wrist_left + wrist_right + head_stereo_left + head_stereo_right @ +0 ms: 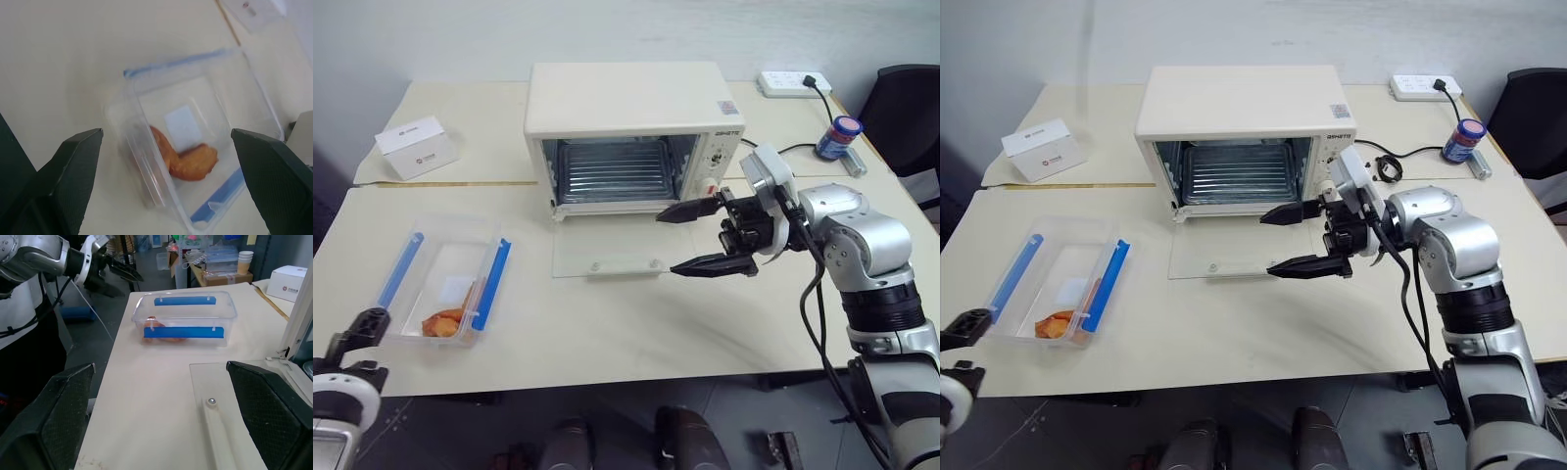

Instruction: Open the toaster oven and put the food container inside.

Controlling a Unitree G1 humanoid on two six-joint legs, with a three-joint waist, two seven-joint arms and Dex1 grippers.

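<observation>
Presently the toaster oven [634, 132] stands with its glass door [607, 257] dropped flat, cavity ready. Your food container [445, 279] sits left of the oven on the table [607, 333], holding orange pieces, possibly chicken. Left end effector [166, 186] wide, poised over it; right end effector [703, 237] wide, empty, above the door.

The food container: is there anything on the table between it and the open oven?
Nothing visible. Bare table lies between the food container and the toaster oven, whose glass door is folded down flat, the cavity open.
</observation>
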